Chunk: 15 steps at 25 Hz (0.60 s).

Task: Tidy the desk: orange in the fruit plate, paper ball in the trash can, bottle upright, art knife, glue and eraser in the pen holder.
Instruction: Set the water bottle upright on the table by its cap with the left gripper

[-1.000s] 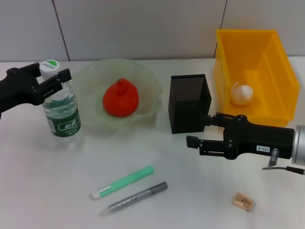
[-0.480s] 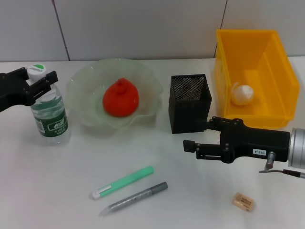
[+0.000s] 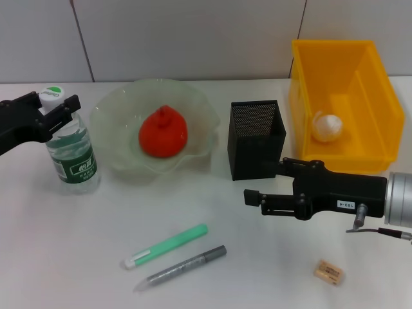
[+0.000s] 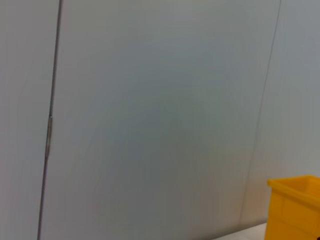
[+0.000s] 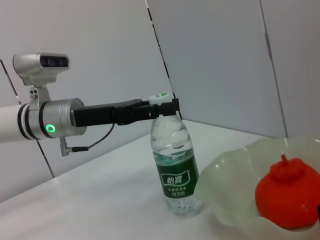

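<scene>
Left pincer (image 3: 59, 111) apparently grips the upright bottle (image 3: 72, 158).

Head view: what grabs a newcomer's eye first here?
Probably the bright yellow trash can at the back right of the desk, with the paper ball inside it. Next, the orange sitting in the pale-green fruit plate at back centre. Then the left gripper shut on the neck of the upright bottle on the left, while the right gripper hovers in front of the black pen holder.
</scene>
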{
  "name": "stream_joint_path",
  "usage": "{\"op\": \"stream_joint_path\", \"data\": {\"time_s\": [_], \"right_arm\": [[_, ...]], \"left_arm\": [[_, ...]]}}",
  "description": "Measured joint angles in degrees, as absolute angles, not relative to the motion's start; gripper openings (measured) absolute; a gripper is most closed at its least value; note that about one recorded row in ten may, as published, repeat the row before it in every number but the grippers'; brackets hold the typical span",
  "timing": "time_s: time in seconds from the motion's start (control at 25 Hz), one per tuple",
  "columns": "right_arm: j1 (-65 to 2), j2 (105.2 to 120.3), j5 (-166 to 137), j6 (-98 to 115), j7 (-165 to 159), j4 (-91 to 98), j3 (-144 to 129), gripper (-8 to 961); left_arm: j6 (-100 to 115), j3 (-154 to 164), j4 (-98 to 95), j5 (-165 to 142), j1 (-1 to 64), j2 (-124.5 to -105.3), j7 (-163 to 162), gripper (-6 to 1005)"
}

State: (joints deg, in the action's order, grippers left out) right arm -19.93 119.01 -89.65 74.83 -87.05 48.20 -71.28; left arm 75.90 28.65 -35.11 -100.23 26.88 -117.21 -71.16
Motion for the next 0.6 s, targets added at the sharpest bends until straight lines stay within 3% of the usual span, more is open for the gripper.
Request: {"op": "stream_joint_path", "data": {"time_s": [0.6], "right_arm": [[-21.2, 119.0, -89.7, 74.8, -86.4, 46.1, -71.1, 808]], "left_arm": [[75.8, 28.8, -33.8, -99.7, 26.5, -117.85, -69.3, 485]]}}
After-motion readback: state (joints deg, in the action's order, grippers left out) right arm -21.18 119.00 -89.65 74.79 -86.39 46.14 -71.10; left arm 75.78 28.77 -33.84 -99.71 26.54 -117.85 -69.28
